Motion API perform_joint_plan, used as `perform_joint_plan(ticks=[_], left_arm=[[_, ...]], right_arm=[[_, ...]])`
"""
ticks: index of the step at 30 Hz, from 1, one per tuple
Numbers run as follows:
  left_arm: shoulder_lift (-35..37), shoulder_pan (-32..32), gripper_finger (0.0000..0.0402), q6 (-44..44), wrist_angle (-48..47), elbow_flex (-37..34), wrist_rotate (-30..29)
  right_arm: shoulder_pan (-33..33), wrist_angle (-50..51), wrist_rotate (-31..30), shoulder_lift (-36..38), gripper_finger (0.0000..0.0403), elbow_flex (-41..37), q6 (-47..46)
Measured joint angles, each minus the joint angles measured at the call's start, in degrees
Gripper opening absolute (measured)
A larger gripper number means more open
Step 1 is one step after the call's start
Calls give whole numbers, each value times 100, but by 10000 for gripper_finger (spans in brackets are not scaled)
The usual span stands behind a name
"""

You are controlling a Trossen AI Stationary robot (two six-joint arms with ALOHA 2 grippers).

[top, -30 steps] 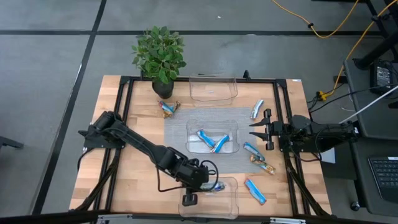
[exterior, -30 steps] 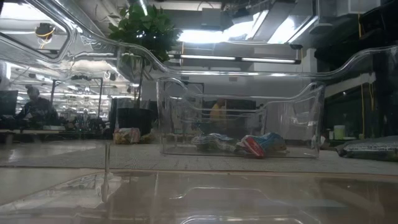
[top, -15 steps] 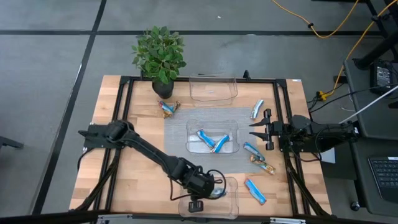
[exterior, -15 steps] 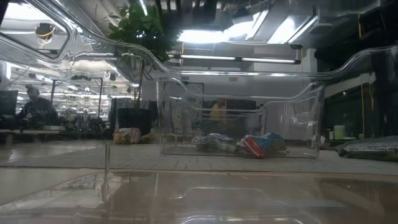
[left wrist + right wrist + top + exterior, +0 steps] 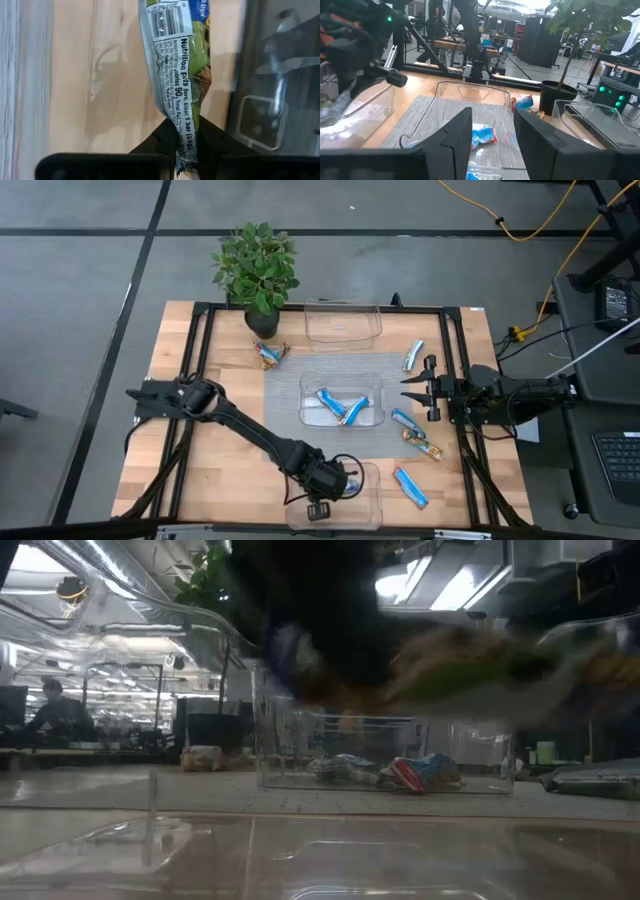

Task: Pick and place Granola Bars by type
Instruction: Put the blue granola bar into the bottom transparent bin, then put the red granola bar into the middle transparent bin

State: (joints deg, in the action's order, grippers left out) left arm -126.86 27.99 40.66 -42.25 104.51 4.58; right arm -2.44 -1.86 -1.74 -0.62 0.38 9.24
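My left gripper (image 5: 335,480) is over the near clear bin (image 5: 345,505), shut on a silvery green-blue granola bar (image 5: 177,60). In the low view both show as a dark blur with the bar (image 5: 480,670) in the bin. My right gripper (image 5: 408,391) is open and empty at the table's right, beside the middle bin (image 5: 340,380), where two bright blue bars (image 5: 330,402) lie. Loose bars lie flat on the table: a silvery one (image 5: 413,355), a blue one (image 5: 404,420), a brown-orange one (image 5: 422,443), a blue one (image 5: 410,487), and a brown-orange one (image 5: 270,353) near the plant. My left gripper pinches the bar's crimped end (image 5: 184,122) between its two fingers, which lie along the bar. The rest of the bar reaches out past the fingertips. It is lowered into the near bin, below its rim (image 5: 240,100).
An empty clear bin (image 5: 343,323) stands at the far edge, with a potted plant (image 5: 257,270) at the far left. A grey mat (image 5: 285,395) lies under the middle bin. Bare wood (image 5: 215,460) lies left of the mat.
My left gripper has lowered the bar into the near bin. It and the bar have come into the low view from above. My right arm has kept still.
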Motion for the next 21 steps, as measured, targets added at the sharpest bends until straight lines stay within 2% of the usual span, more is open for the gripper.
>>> perform_joint_plan(ticks=[10, 15, 21], left_arm=[[-75, -11, 68, -77, 8, 2, 51], [-73, -33, 96, -77, 17, 2, 323], [263, -126, 130, 123, 29, 2, 451]], right_arm=[[0, 0, -2, 2, 149, -2, 2], [0, 0, -2, 2, 149, -1, 0], [0, -3, -4, 2, 149, -2, 2]])
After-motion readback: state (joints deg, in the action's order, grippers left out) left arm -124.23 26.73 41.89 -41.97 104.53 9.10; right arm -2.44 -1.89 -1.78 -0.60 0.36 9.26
